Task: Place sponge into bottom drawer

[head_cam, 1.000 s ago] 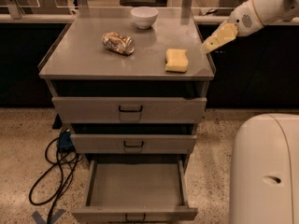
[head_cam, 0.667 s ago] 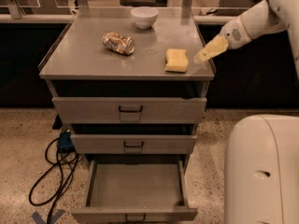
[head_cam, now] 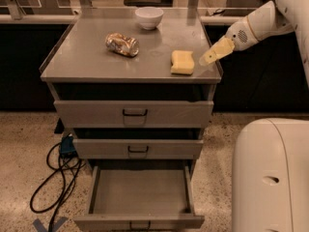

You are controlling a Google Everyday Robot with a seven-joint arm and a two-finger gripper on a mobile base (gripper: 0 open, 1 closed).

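The pale yellow sponge lies flat on the grey cabinet top, near its right front corner. My gripper hangs just to the right of the sponge, a little above the top, with its yellowish fingers pointing down-left towards it; it holds nothing. The bottom drawer is pulled out at floor level and its tray looks empty.
A dented can lies left of centre on the top and a white bowl stands at the back. The two upper drawers are slightly ajar. Black cables lie on the floor at left. A white part of my arm fills the lower right.
My gripper has moved left and down, a little closer to the sponge. The sponge, can and bowl have not moved.
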